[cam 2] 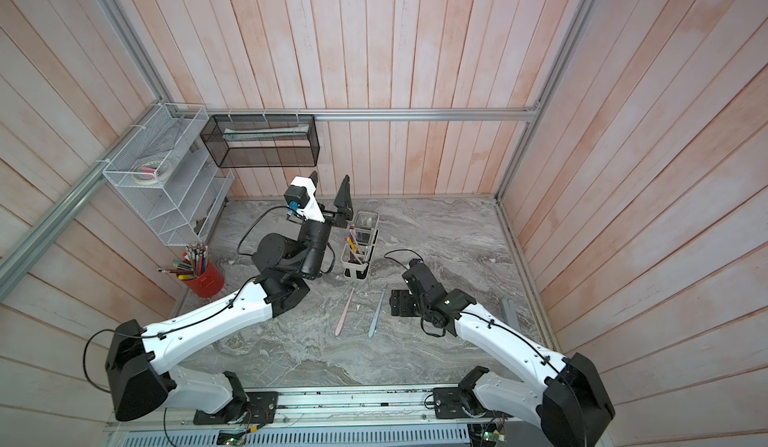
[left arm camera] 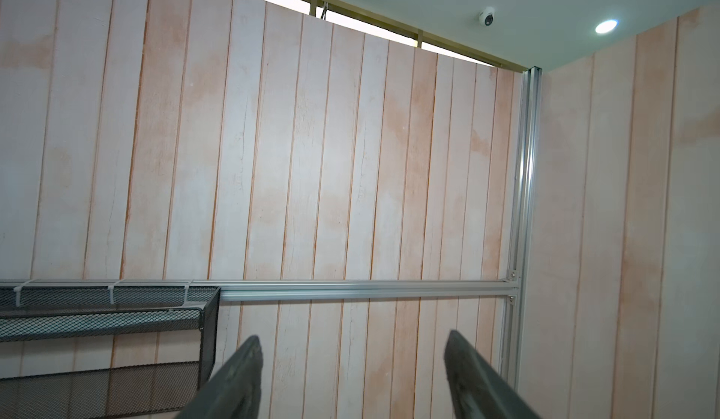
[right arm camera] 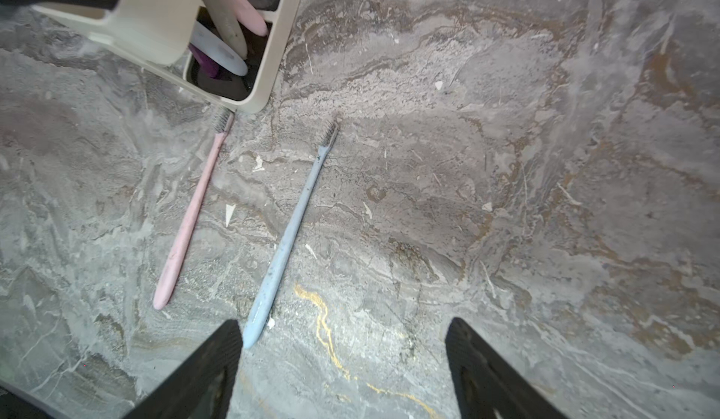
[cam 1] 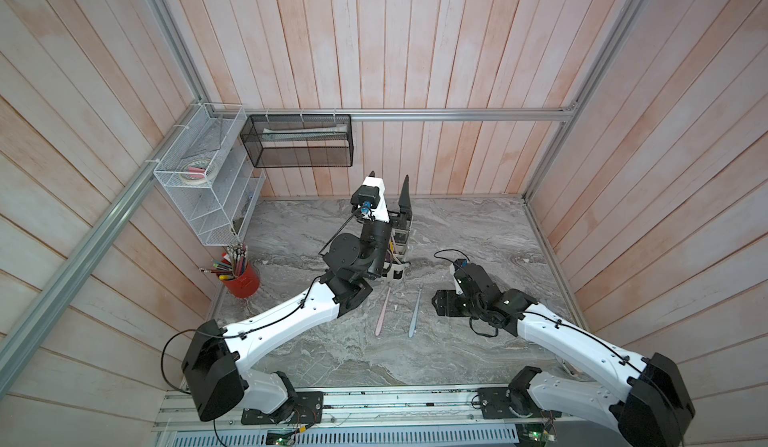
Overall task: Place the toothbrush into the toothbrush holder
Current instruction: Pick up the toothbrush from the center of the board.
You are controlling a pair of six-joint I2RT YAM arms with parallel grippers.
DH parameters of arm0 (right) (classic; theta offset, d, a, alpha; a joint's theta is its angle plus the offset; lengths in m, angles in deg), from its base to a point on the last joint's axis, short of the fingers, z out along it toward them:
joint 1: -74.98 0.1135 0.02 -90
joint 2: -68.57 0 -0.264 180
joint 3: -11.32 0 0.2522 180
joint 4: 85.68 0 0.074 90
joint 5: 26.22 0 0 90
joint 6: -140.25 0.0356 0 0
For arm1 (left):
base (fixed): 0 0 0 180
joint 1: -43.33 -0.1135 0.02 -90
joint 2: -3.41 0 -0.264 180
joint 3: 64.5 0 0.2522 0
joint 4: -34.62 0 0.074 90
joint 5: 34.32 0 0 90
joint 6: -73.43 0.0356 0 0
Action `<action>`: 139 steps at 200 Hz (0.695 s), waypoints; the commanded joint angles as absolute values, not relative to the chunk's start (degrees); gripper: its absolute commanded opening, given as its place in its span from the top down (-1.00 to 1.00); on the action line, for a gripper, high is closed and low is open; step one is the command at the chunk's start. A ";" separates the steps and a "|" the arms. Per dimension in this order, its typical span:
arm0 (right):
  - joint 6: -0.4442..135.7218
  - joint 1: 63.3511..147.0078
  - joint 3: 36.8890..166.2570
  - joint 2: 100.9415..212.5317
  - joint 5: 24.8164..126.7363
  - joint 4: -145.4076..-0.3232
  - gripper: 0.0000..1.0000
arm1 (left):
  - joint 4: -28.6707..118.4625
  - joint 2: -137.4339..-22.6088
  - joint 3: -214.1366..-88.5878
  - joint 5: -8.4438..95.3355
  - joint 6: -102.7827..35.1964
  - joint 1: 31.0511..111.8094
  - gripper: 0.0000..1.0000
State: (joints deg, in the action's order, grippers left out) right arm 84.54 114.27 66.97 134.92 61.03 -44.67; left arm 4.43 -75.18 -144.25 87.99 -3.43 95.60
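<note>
Two toothbrushes lie flat on the marble top, bristles toward the holder: a pink toothbrush (cam 1: 383, 310) (cam 2: 345, 312) (right arm camera: 191, 218) and a blue toothbrush (cam 1: 414, 312) (cam 2: 377, 314) (right arm camera: 288, 238). The cream toothbrush holder (cam 2: 358, 273) (right arm camera: 156, 20) stands upright just beyond them, with several brushes in it. In a top view my left arm hides most of the holder (cam 1: 397, 272). My left gripper (cam 1: 390, 183) (cam 2: 329, 181) (left arm camera: 352, 343) is raised above the holder, pointing up at the back wall, open and empty. My right gripper (right arm camera: 343, 325) hangs open over the table, one finger beside the blue handle's end.
A red pen cup (cam 1: 243, 283) (cam 2: 205, 278) stands at the left wall under a white wire-mesh rack (cam 1: 203, 183). A black mesh basket (cam 1: 299, 141) (left arm camera: 109, 319) hangs on the back rail. Wooden walls close three sides.
</note>
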 commanded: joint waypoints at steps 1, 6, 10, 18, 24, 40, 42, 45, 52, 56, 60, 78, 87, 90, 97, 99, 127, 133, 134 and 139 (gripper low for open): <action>85.05 115.38 71.10 140.02 58.61 -45.45 -0.68 | 17.57 -70.58 -141.08 93.31 -6.74 97.32 -0.53; 85.34 115.82 71.72 141.16 58.14 -45.95 -0.68 | 19.45 -69.04 -140.37 94.01 -7.94 97.55 -0.55; 85.53 116.20 72.23 142.23 57.84 -46.30 -0.67 | 21.03 -67.84 -139.69 94.70 -9.28 97.56 -0.56; 85.74 116.82 72.99 144.12 57.62 -47.58 -0.67 | 24.64 -65.44 -138.29 95.42 -12.55 97.56 -0.57; 85.83 116.94 73.61 145.73 57.54 -48.35 -0.68 | 27.50 -63.67 -137.27 95.49 -14.94 97.56 -0.60; 86.20 116.99 75.05 150.52 56.25 -49.84 -0.62 | 34.16 -59.40 -134.67 97.14 -20.51 97.56 -0.61; 86.20 116.99 75.37 151.02 56.18 -49.92 -0.62 | 34.58 -58.96 -134.39 97.33 -20.59 97.56 -0.62; 86.14 116.99 75.86 152.09 56.05 -50.03 -0.60 | 35.88 -58.20 -133.96 97.41 -22.34 97.56 -0.62; 86.03 116.99 77.19 154.38 56.13 -49.69 -0.56 | 38.56 -56.66 -133.20 97.97 -24.25 99.39 -0.62; 86.21 116.99 78.35 155.71 56.09 -49.21 -0.52 | 40.19 -55.68 -132.90 98.30 -25.52 99.47 -0.63; 86.24 116.99 79.15 156.96 56.10 -48.72 -0.46 | 41.80 -54.81 -132.58 98.68 -26.73 99.46 -0.63; 86.43 117.41 81.83 161.26 55.54 -48.07 -0.16 | 49.41 -52.11 -132.22 99.57 -31.11 99.49 -0.63; 87.02 117.51 82.02 162.54 54.92 -48.36 -0.11 | 52.82 -51.20 -132.06 100.29 -33.11 99.58 -0.63; 87.26 117.47 82.03 162.90 54.71 -48.40 -0.10 | 53.89 -50.99 -132.03 100.56 -33.89 99.58 -0.63; 87.64 117.52 82.03 163.49 54.36 -48.57 -0.08 | 56.38 -50.46 -131.96 100.96 -35.44 99.59 -0.63; 87.75 117.52 81.95 163.60 54.30 -48.65 -0.08 | 56.93 -50.29 -131.92 100.99 -35.81 99.58 -0.63; 88.79 117.52 81.39 165.93 54.35 -50.63 -0.01 | 63.79 -49.25 -130.80 101.07 -41.19 99.63 -0.63; 88.82 117.52 81.42 166.54 54.60 -50.96 0.00 | 64.51 -49.24 -130.49 100.82 -42.01 99.59 -0.63; 88.83 117.52 81.42 166.64 54.62 -50.98 0.00 | 64.62 -49.28 -130.39 100.75 -42.17 99.63 -0.63; 88.90 117.52 81.53 167.10 54.63 -51.15 -0.01 | 65.34 -49.33 -130.18 100.60 -42.86 99.59 -0.63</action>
State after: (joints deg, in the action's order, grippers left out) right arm 87.60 117.22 81.07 164.93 55.90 -50.05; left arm 56.06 -49.63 -132.17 99.73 -36.10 99.38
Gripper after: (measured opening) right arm 0.505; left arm 0.814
